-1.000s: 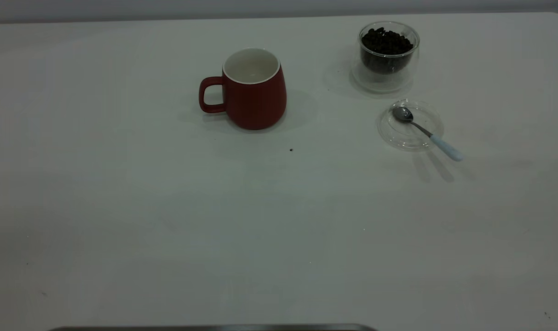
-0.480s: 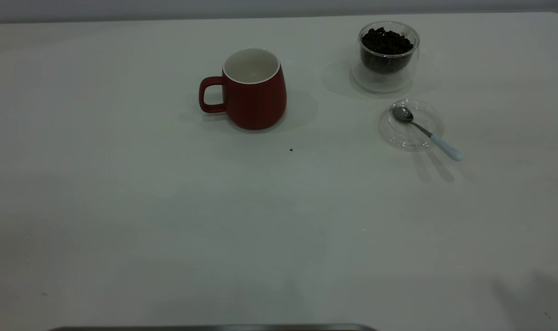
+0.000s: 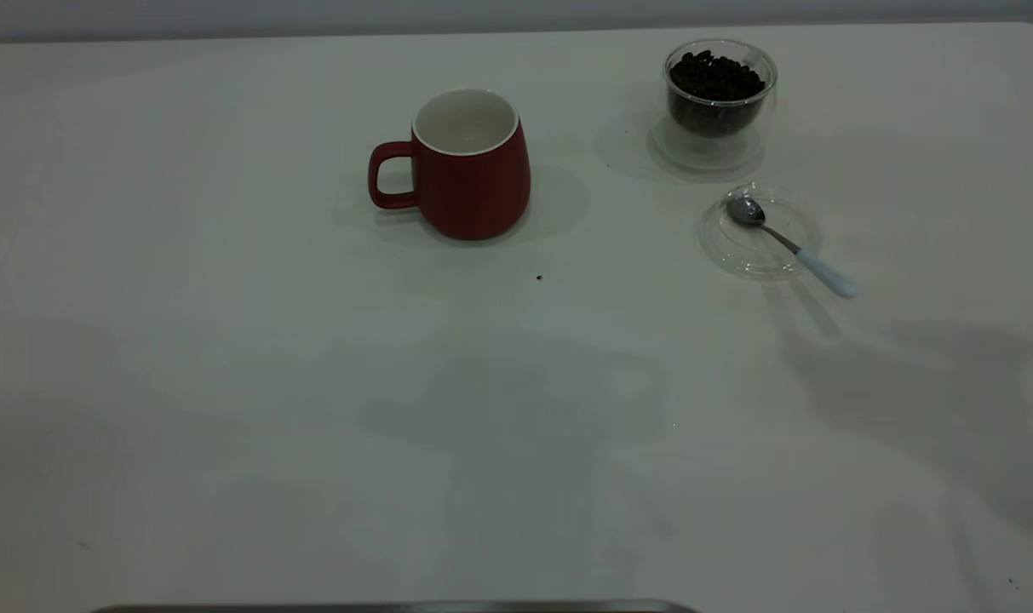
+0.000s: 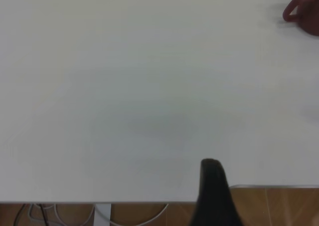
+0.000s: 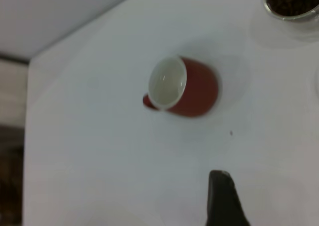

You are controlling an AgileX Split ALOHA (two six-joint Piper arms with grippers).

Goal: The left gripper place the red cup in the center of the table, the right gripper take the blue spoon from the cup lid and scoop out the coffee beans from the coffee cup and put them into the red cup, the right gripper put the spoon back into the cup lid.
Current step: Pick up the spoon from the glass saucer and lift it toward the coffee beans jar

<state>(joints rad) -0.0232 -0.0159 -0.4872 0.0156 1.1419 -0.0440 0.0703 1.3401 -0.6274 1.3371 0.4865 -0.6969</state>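
The red cup [image 3: 469, 166] stands upright, empty, handle toward the left arm's side, well apart from everything else; take it as the landmark. The coffee cup [image 3: 718, 100] with coffee beans [image 3: 714, 77] sits far off on the cup's handle-free side, slightly farther back. The cup lid [image 3: 759, 230] lies just in front of that glass. The blue spoon [image 3: 789, 245] has its bowl on the lid and its handle overhanging the rim onto the table [image 3: 226, 383].

Neither arm shows in the exterior view, only shadows. The left gripper [image 4: 215, 196] hangs at the table edge, well away from the red cup; one finger visible, can't tell open or closed. The right gripper [image 5: 224, 201] is above the table, nearer the front than the red cup; same, one dark finger, can't tell.

Risks, as a guess: the spoon handle is thin and lies low, so a pinch could slip or skate the light lid sideways. The lid sits close to the glass, so a wide approach could knock it and spill beans. The rounded mug could also slip or tip if gripped off-centre.
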